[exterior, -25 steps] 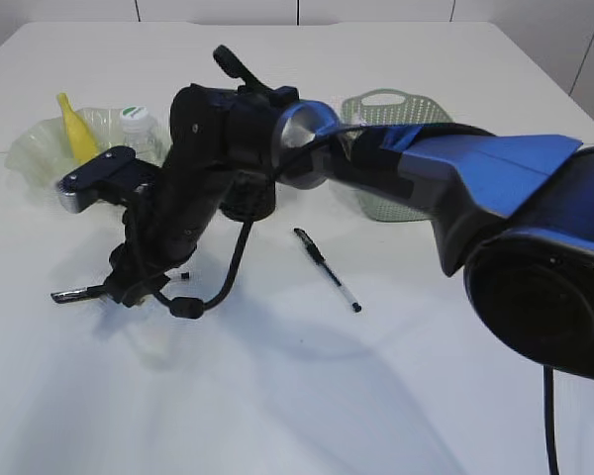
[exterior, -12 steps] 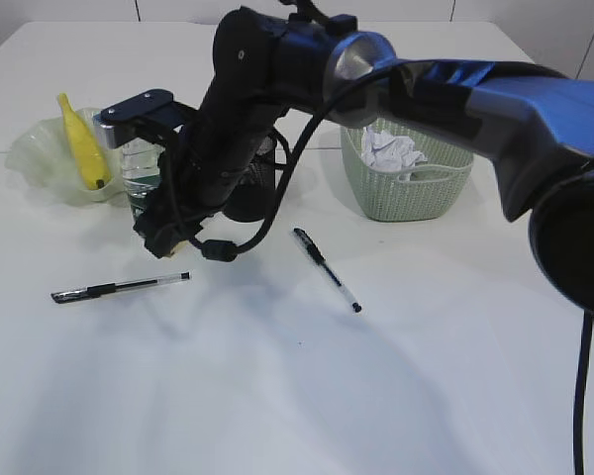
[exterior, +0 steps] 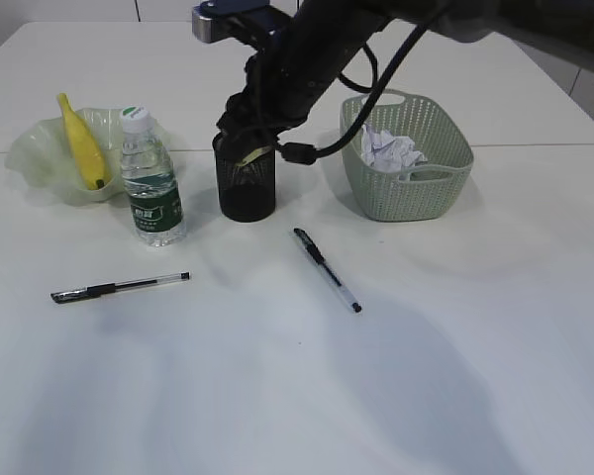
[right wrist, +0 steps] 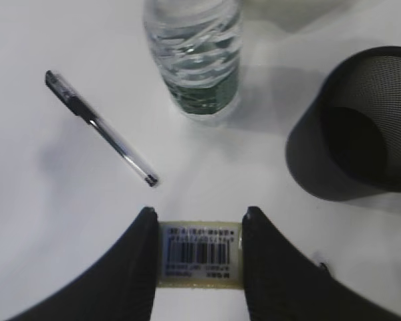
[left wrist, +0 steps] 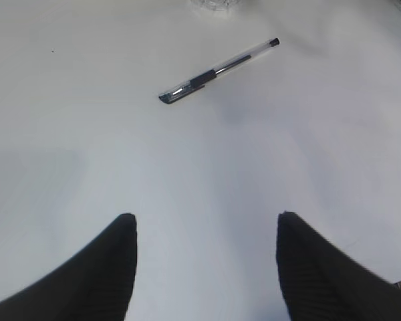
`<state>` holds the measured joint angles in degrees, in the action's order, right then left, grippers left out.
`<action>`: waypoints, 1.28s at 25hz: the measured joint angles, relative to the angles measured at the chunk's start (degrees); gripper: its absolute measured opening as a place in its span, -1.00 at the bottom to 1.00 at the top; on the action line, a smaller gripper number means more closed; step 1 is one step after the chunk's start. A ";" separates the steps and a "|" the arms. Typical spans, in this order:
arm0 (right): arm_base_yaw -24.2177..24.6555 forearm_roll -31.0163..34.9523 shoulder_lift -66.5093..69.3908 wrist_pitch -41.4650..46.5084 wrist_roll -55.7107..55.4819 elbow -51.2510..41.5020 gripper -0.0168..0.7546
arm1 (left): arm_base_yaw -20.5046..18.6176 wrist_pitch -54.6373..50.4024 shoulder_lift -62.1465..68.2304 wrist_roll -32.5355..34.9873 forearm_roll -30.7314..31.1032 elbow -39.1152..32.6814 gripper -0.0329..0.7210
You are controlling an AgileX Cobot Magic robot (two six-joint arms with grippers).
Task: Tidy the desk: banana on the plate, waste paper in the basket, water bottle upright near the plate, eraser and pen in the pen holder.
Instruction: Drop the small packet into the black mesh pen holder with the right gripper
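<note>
Right tool point(right wrist: 198, 257) risen from counter point(exterior: 277, 386) toward pen holder point(exterior: 247, 185), clenched on eraser point(right wrist: 199, 263); centre over mouth before release.

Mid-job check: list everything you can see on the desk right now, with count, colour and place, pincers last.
banana: 1, yellow, in the plate
plate: 1, pale green, far left
water bottle: 1, clear, green label, upright beside plate
pen holder: 1, black mesh, centre
basket: 1, sage green, right
waste paper: 1, white, in basket
pens: 2, clear and black, one front left, one centre
eraser: 1, cream, barcoded sleeve, in right pincer
left pincer: open, empty
right pincer: shut on eraser
</note>
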<state>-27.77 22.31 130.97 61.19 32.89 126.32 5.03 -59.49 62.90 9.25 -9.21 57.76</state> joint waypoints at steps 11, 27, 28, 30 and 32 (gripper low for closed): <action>6.47 -0.35 -1.06 -4.64 -0.04 0.00 -0.24 | 0.00 0.00 0.00 0.00 -0.10 0.00 0.32; 6.56 8.38 4.27 -15.48 5.65 0.10 -0.24 | 0.00 0.33 0.00 0.00 -0.10 0.00 0.32; 6.56 9.24 4.78 -15.98 6.12 0.10 -0.24 | 0.00 0.33 0.00 0.00 -0.10 0.00 0.32; 6.56 10.32 5.57 -16.89 6.65 0.10 -0.24 | 0.00 0.33 0.00 0.00 -0.10 0.00 0.32; 6.56 11.13 6.05 -17.72 6.91 0.10 -0.24 | 0.00 0.33 0.00 0.00 -0.10 0.00 0.32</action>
<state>-21.22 33.44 137.02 43.48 39.79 126.42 5.03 -59.17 62.90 9.25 -9.31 57.76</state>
